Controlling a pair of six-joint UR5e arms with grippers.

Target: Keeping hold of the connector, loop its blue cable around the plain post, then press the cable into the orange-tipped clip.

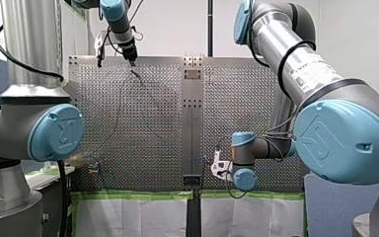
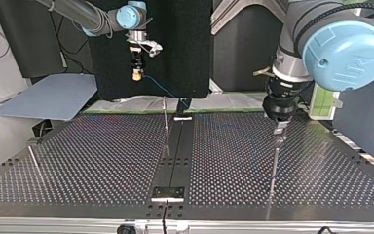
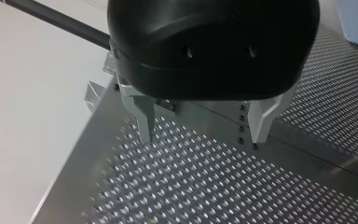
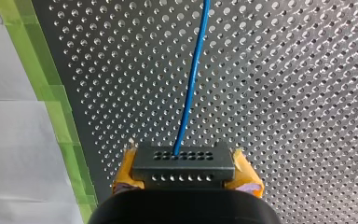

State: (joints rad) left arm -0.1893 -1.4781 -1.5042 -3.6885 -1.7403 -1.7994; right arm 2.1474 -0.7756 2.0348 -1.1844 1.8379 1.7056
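My right gripper (image 4: 185, 173) has yellow pads shut on a black connector (image 4: 184, 161) with rows of holes. A blue cable (image 4: 193, 74) leaves the connector and runs straight ahead over the perforated plate. In the top view my right gripper (image 2: 137, 74) hangs above the table's far edge, and the cable (image 2: 158, 88) slopes down toward the middle. My left gripper (image 3: 203, 135) is open, its metal fingers (image 3: 145, 122) apart with nothing between them, low over the plate. In the top view my left gripper (image 2: 279, 127) stands just above a thin post (image 2: 274, 161). I cannot see an orange tip.
Another thin post (image 2: 166, 124) rises near the table's central seam, and a short rod (image 2: 33, 158) stands at the top view's left. Green tape (image 4: 58, 121) and white sheets border the plate beside my right gripper (image 1: 218, 168). A grey board (image 2: 48, 100) lies off the table.
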